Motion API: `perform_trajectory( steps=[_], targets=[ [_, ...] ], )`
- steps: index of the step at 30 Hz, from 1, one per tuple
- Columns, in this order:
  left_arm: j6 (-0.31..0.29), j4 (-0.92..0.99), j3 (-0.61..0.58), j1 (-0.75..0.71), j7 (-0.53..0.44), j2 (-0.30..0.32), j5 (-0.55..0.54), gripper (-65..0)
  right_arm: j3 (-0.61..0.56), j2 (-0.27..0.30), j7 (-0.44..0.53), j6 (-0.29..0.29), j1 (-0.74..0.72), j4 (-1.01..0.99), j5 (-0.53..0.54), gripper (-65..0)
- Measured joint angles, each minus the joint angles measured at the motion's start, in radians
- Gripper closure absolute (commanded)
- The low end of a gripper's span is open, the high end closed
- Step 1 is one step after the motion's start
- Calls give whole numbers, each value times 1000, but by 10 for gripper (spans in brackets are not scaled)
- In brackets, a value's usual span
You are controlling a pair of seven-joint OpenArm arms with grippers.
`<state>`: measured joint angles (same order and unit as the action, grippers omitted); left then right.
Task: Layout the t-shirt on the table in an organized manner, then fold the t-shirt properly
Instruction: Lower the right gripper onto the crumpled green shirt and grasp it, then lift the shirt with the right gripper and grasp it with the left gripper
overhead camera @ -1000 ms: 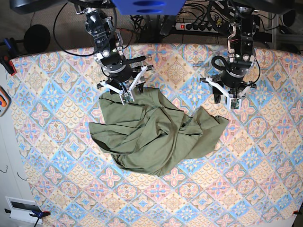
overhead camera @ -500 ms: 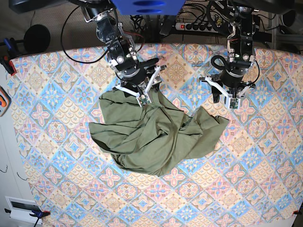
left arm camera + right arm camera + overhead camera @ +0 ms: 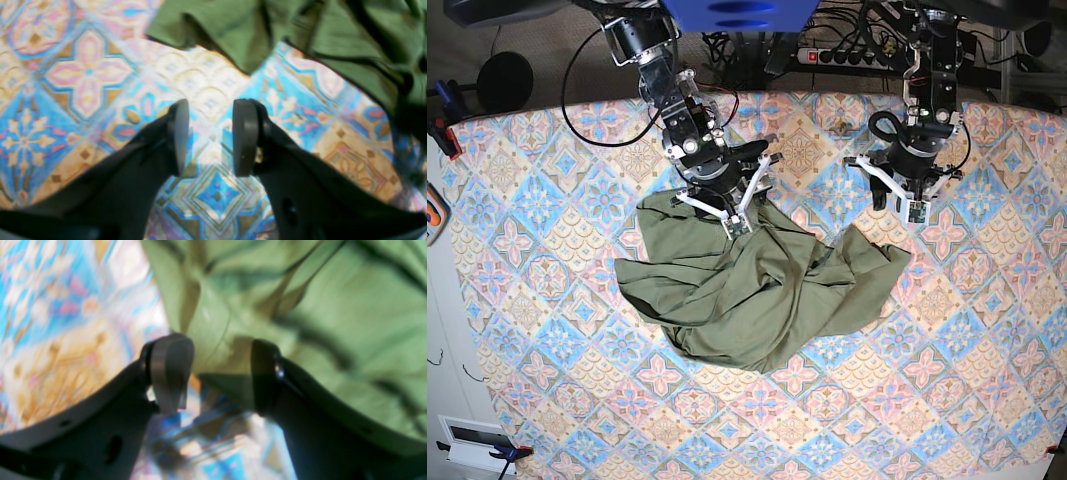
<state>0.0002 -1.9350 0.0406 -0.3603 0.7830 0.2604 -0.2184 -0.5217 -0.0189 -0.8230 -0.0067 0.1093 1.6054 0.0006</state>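
Observation:
The olive-green t-shirt (image 3: 747, 285) lies crumpled in a heap in the middle of the patterned table (image 3: 547, 200). My right gripper (image 3: 719, 213) is open over the shirt's far edge. In the right wrist view (image 3: 218, 373) its jaws straddle that edge, with green cloth (image 3: 333, 316) between and beyond them. My left gripper (image 3: 902, 208) is open and empty over bare table, just behind the shirt's right corner. In the left wrist view (image 3: 210, 136) the shirt (image 3: 233, 30) lies ahead of the fingertips and to their right, not touching them.
A power strip (image 3: 842, 55) and cables lie behind the table's far edge. A black round object (image 3: 505, 80) and a red clamp (image 3: 442, 130) sit at the far left corner. An orange object (image 3: 432, 215) is at the left edge.
My right gripper has moved to the right along the shirt's far edge and turned. My left gripper has drawn back slightly from the shirt's right corner. The shirt has barely shifted.

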Motion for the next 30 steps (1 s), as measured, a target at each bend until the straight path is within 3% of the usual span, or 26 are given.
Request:
perform_trajectory(
  steps=[6, 12, 21, 25, 30],
  targets=[
    [3, 0, 0, 0, 1, 0, 0, -220, 0, -1, 27, -2, -1, -35, -4, -281],
    [3, 0, 1, 0, 0, 0, 1, -220, 0, -3, 22, -3, 0, -31, 1, -10],
    [3, 0, 1, 0, -1, 0, 0, -217, 9, 30, -62, 3, 44, 286, 6, -4],
    [3, 0, 1, -1, -2, 3, 0, -217, 10, 92, -77, -2, 105, 319, 1, -4],
    [0, 0, 1, 0, -2, 1, 0, -215, 11, 90, -81, 2, 157, 357, 0, -3]
  ],
)
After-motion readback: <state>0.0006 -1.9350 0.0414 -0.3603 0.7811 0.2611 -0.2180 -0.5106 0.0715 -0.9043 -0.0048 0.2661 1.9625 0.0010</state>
